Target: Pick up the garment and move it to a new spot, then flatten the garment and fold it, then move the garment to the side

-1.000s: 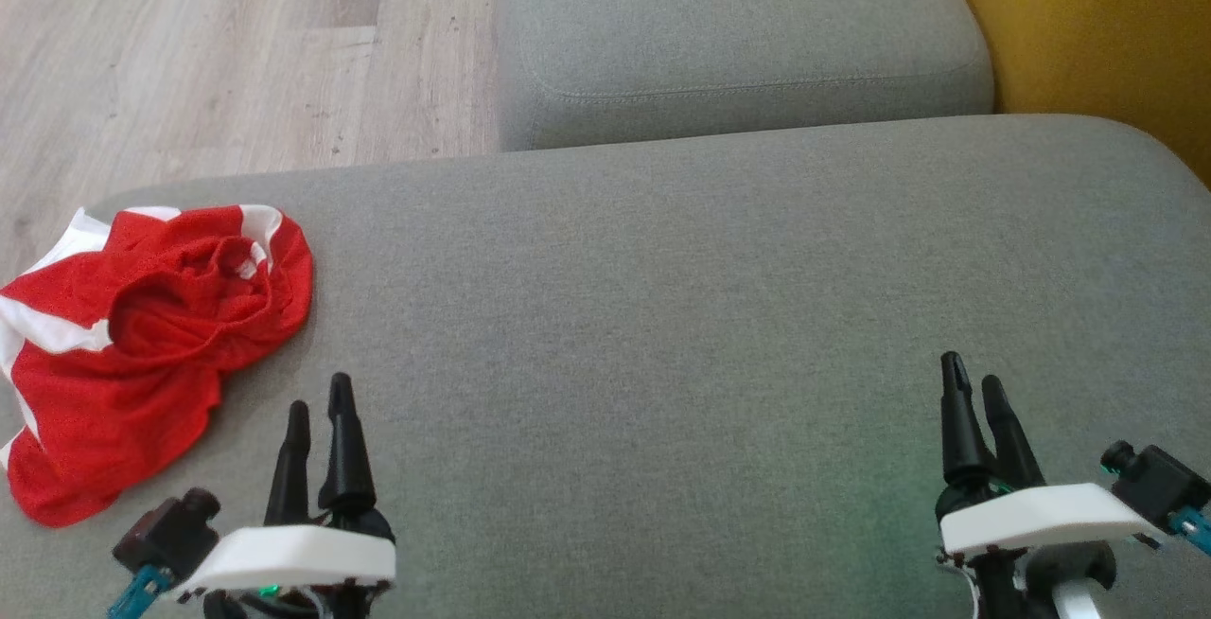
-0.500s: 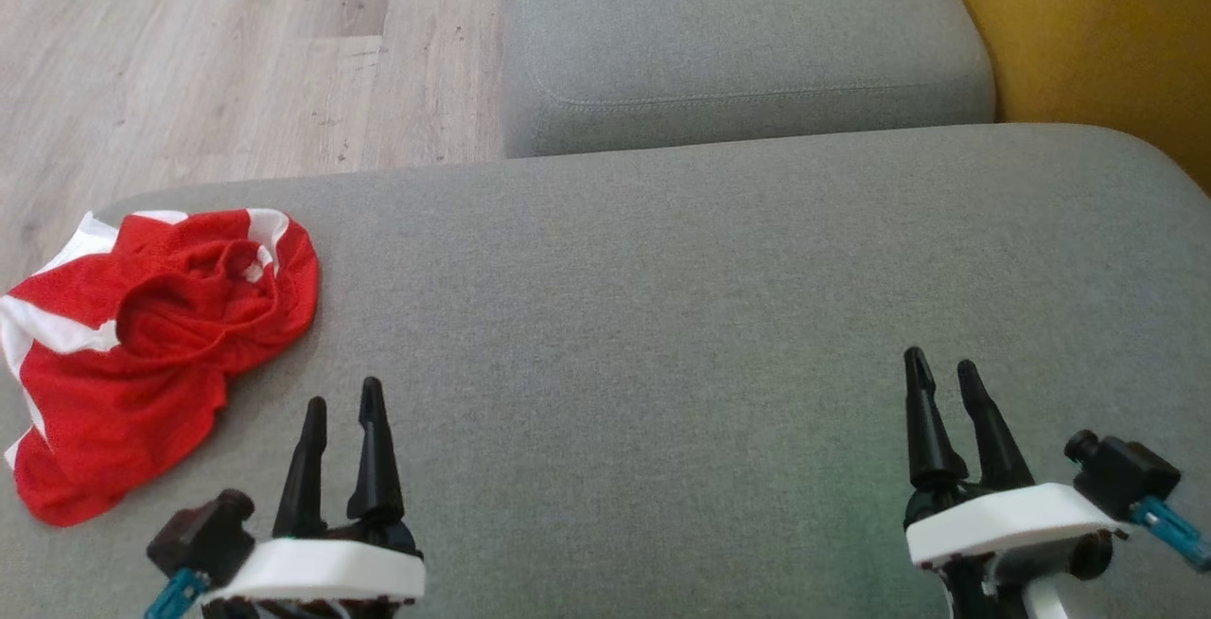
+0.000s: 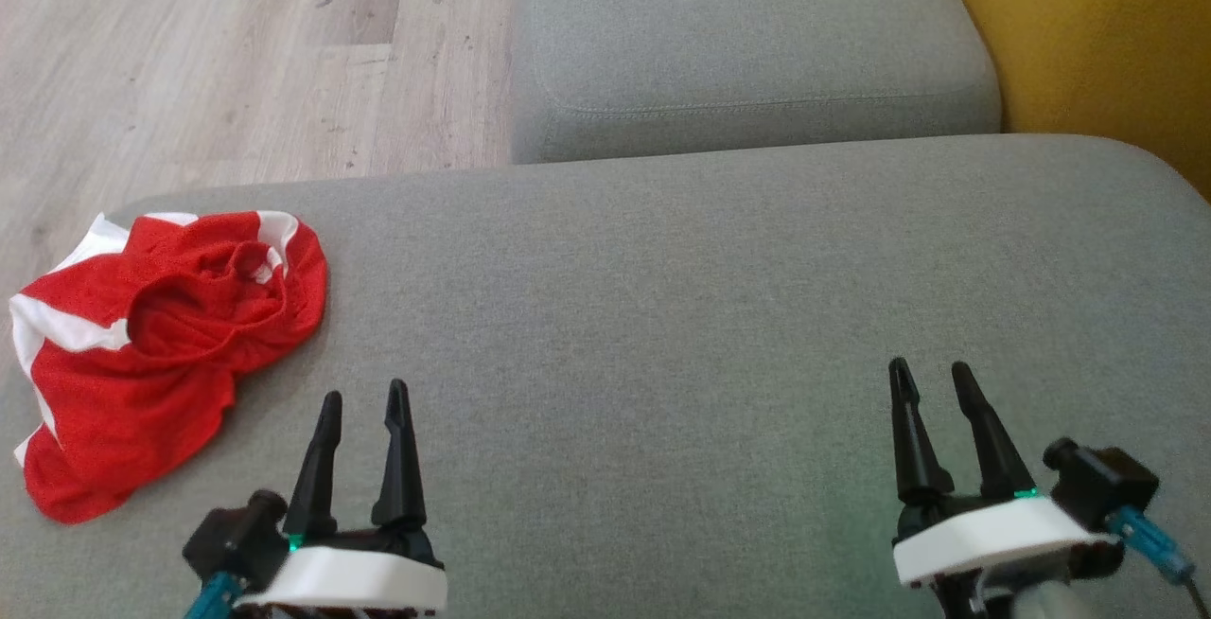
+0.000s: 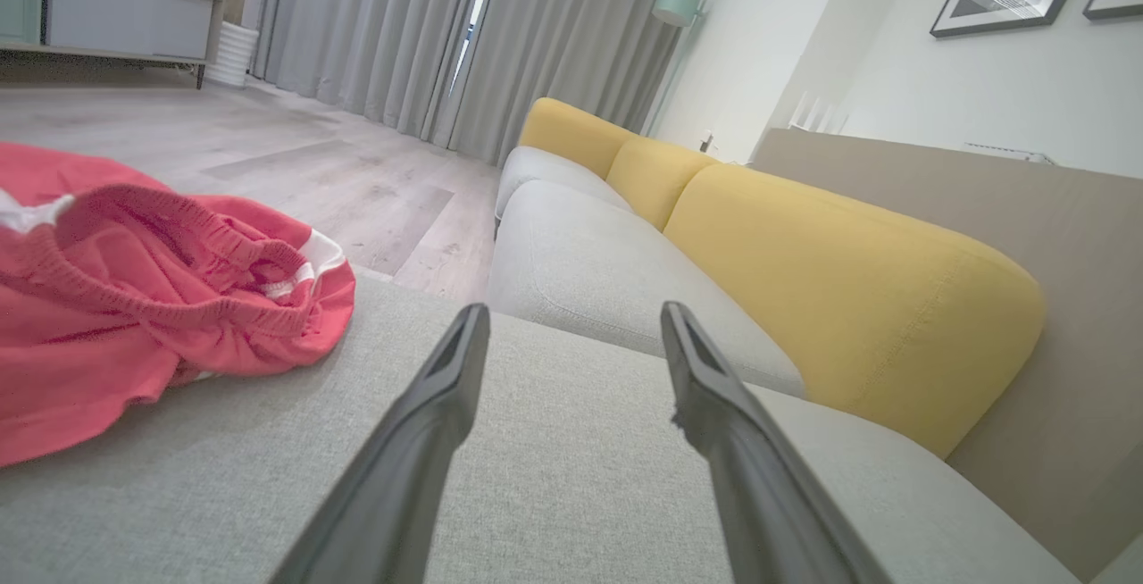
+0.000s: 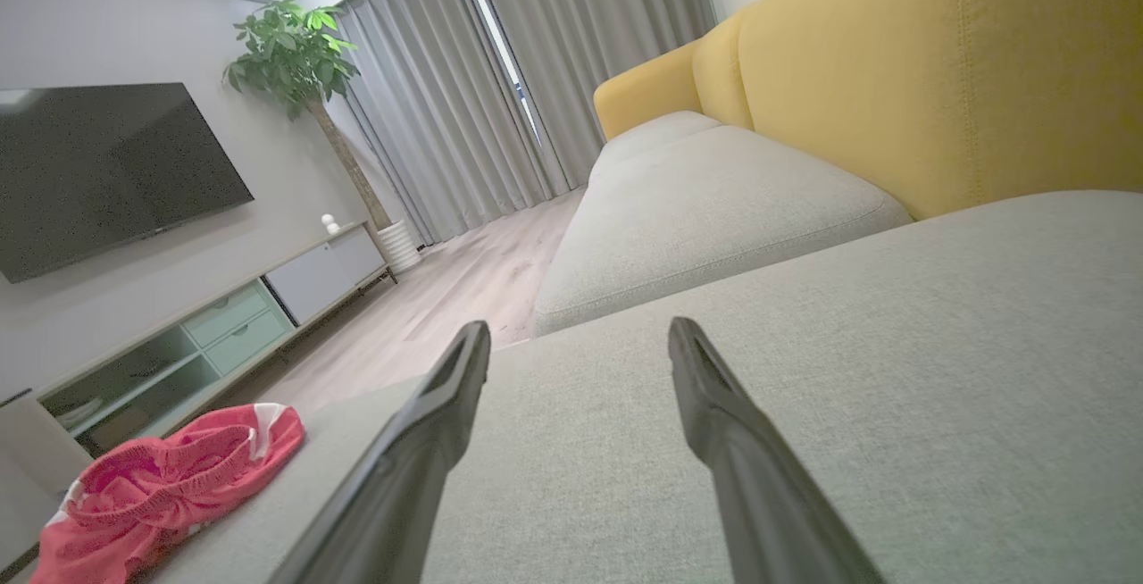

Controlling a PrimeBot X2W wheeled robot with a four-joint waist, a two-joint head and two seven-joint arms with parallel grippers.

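- Step in hand: pick up the garment (image 3: 161, 354). It lies crumpled, so by that evidence no part of the task is done yet.
- The left gripper (image 3: 364, 392) is the nearer tool. Its two fingers stand apart with nothing between them. The right gripper (image 3: 929, 368) is likewise spread wide and empty.
- Recommended approach: swing the left gripper to the robot's left and slightly forward, then lower the fingertips onto a raised fold. Close on one thick ridge of cloth, not on a flat single layer.
- The gathered waistband (image 4: 179, 236) forms a raised ridge on the side of the heap facing the left gripper. It is probably the firmest place to pinch.
- Do not dig the fingertips into the seat cushion (image 3: 662, 316). The cover looks soft and may be caught together with the cloth.
- Risk: the heap reaches the cushion's left edge, beside the floor (image 3: 236, 51). A push instead of a pinch may slide it off.
- Position: the garment lies bunched at the cushion's far left, to the left of and slightly ahead of the left gripper, near but not touching.
- The right gripper hovers over bare cushion, well apart from the garment.
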